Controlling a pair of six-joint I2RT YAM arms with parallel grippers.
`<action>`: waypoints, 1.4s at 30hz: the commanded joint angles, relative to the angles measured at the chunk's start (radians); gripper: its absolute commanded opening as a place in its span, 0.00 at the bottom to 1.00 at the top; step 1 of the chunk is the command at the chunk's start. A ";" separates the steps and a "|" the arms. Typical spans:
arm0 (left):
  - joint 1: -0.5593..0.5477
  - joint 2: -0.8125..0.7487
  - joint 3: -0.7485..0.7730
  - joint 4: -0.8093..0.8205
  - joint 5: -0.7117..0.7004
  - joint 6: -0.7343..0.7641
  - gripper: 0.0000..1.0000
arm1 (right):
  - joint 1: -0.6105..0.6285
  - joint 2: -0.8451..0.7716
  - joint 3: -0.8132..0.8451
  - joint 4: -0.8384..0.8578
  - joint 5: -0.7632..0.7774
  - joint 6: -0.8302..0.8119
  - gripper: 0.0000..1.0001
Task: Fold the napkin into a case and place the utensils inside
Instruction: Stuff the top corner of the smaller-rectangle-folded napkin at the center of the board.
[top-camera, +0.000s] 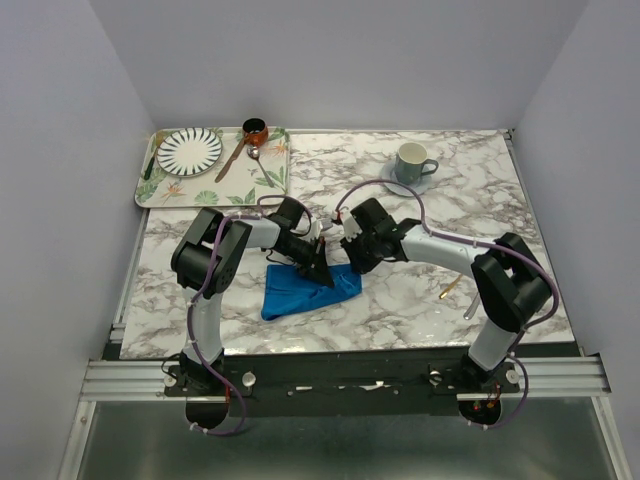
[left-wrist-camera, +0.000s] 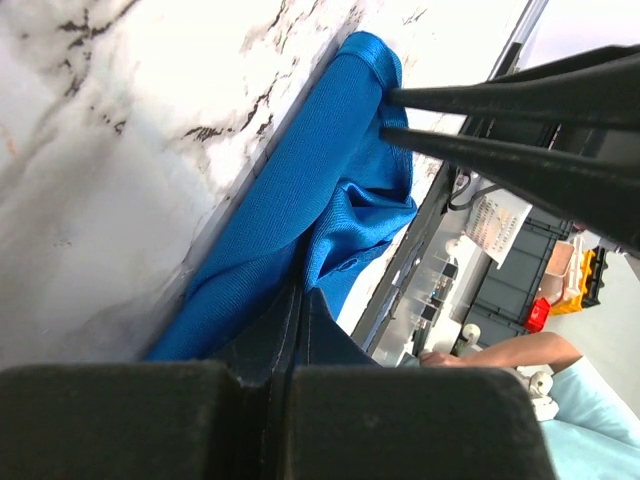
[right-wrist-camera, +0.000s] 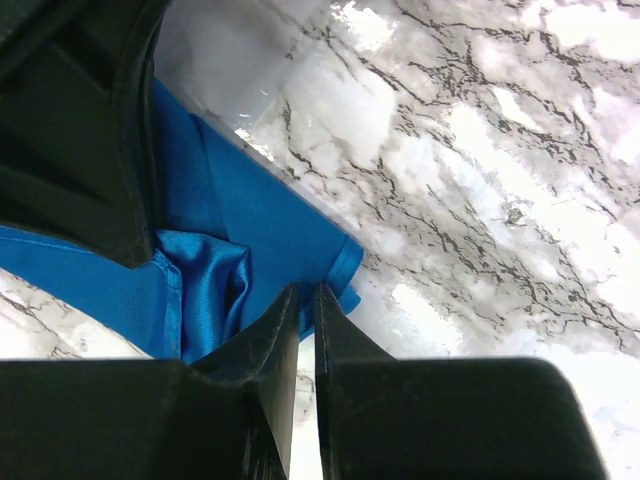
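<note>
Marble table (top-camera: 480, 200): napkin (top-camera: 310, 288) lies bunched just 6 o'clock of centre. left gripper (top-camera: 322, 270) has its jaws pressed together, tips on the cloth; can't tell if any is pinched. right gripper (top-camera: 347, 262) jaws are a slit apart, empty just above the napkin's right end. utensils (top-camera: 450, 290) lie at 4 o'clock.

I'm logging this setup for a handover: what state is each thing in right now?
napkin: partly folded, bunched, on the table
left gripper: shut on napkin
right gripper: nearly shut, empty, just above napkin
gold spoon: lying on table, outside napkin
mug: upright
striped plate: flat on tray
</note>
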 joint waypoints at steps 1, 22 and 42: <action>0.005 0.048 -0.014 0.014 -0.131 0.032 0.00 | -0.005 0.006 -0.001 0.016 -0.014 0.001 0.18; 0.007 0.054 -0.014 0.025 -0.128 0.028 0.00 | 0.056 0.034 0.028 -0.005 -0.062 -0.004 0.16; 0.008 0.055 -0.014 0.026 -0.128 0.022 0.00 | 0.101 0.099 0.048 -0.014 -0.021 -0.038 0.23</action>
